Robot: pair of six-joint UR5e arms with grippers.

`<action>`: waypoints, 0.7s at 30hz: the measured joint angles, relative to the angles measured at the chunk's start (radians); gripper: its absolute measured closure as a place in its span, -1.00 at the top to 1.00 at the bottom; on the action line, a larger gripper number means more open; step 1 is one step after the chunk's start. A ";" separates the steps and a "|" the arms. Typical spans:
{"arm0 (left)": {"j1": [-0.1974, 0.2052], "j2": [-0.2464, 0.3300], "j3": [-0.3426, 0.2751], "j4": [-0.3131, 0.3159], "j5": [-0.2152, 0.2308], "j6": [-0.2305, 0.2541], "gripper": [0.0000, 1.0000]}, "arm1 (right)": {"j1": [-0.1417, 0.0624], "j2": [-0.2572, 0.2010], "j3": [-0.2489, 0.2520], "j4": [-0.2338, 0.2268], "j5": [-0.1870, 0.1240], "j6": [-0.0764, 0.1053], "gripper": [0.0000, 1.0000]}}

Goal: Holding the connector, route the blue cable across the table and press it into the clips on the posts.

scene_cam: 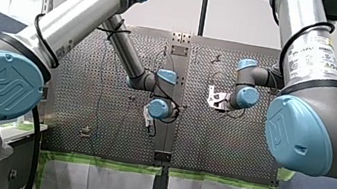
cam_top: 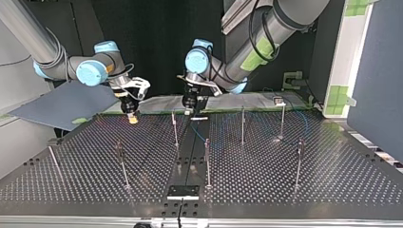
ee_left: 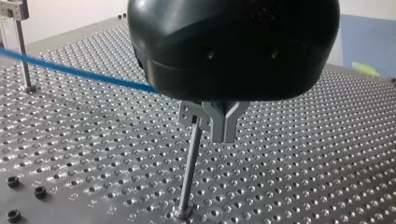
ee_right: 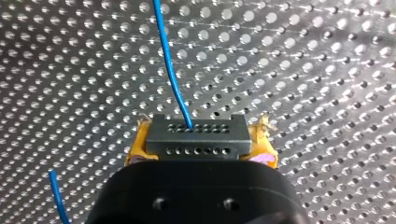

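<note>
Plainly, at the top view's left, the robot's right end effector (cam_top: 132,117) is clamped on the grey connector (ee_right: 196,137) between its yellow pads (ee_right: 136,150), near the far edge of the surface (cam_top: 285,175). The blue cable (ee_right: 170,70) leaves the connector's face. Thin, light and limp, it would likely sag or kink, so the stiff connector is the sounder hold. Further right, the left end effector (ee_left: 219,123) hovers beside a post (ee_left: 190,163). Its body hides the cable's path, so its grip cannot be told. Cable near the rightmost posts is too faint to follow.
</note>
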 joint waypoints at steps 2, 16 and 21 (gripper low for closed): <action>0.002 0.000 0.001 -0.001 -0.001 0.000 -1.00 | -0.002 0.001 -0.001 -0.017 -0.004 0.002 -1.00; 0.029 -0.001 0.026 -0.022 0.022 0.002 -1.00 | -0.009 0.002 -0.010 -0.045 -0.014 0.007 -1.00; 0.043 -0.012 0.061 -0.044 0.045 0.004 -1.00 | -0.019 0.003 -0.012 -0.046 -0.013 0.011 -1.00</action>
